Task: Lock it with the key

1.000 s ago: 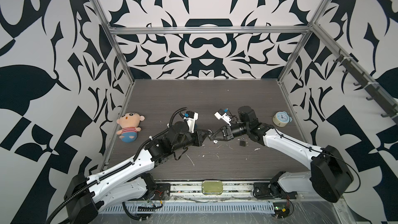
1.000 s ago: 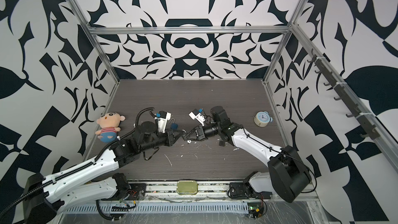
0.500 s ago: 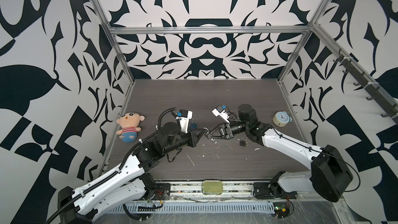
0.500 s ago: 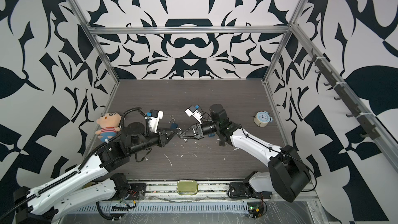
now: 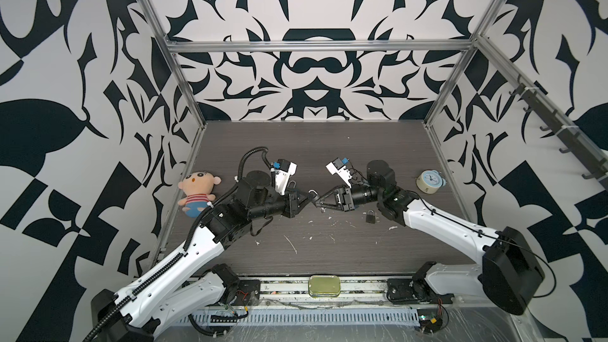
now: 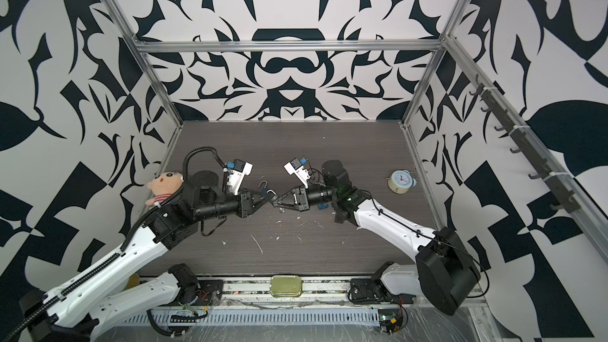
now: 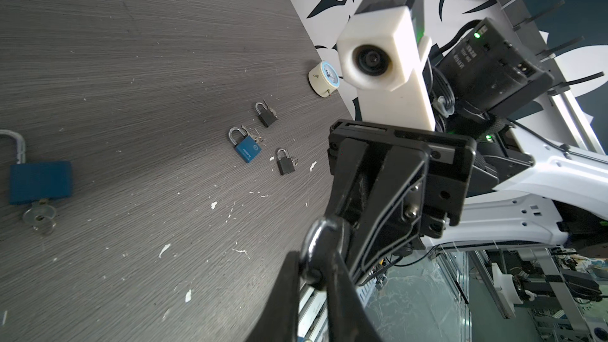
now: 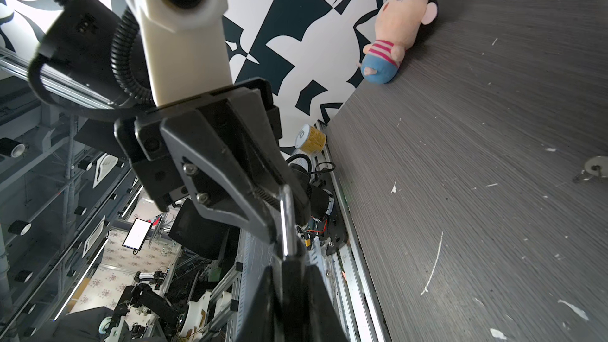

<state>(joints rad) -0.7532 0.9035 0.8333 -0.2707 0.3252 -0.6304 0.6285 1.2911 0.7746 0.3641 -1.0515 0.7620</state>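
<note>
Above the table (image 5: 329,146), the left gripper (image 5: 308,199) and right gripper (image 5: 318,203) have risen a little, both still pinching one padlock (image 5: 314,192), so locking goes on.

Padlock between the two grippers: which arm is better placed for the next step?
Left, likely. The right gripper is shut on the padlock, only its silver shackle showing; the left gripper has its tips either side of that shackle, free to work it.

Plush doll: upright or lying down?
Lying down: in both top views the plush doll lies face up on the table; the right wrist view shows it flat.
</note>
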